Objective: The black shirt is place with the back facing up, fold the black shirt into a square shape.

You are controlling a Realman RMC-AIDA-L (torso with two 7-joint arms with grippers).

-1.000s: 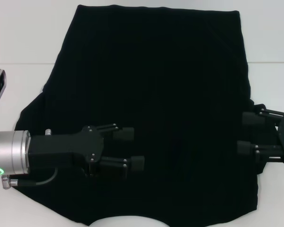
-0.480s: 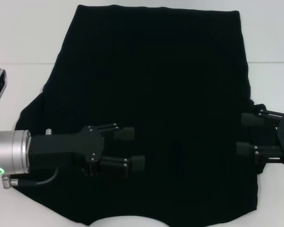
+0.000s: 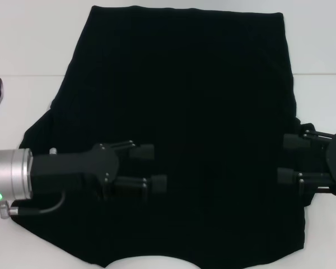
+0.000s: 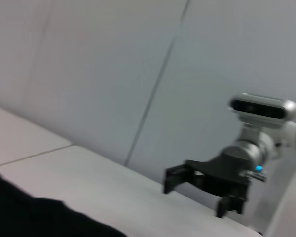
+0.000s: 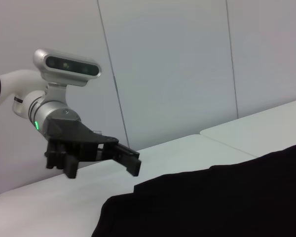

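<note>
Left gripper (image 3: 151,166): fingers spread apart, holding nothing, positioned over the near left part of the black shirt (image 3: 185,101). The fabric extends beyond it on all sides, lying flat on the white table (image 3: 28,45). Right gripper (image 3: 287,158): fingers likewise parted and empty, at the shirt's near right edge, facing the left gripper across the cloth.

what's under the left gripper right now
The black shirt lies spread beneath the open left gripper, which hangs over its left half. The white table shows around the shirt; whatever lies beneath the fabric is covered.
</note>
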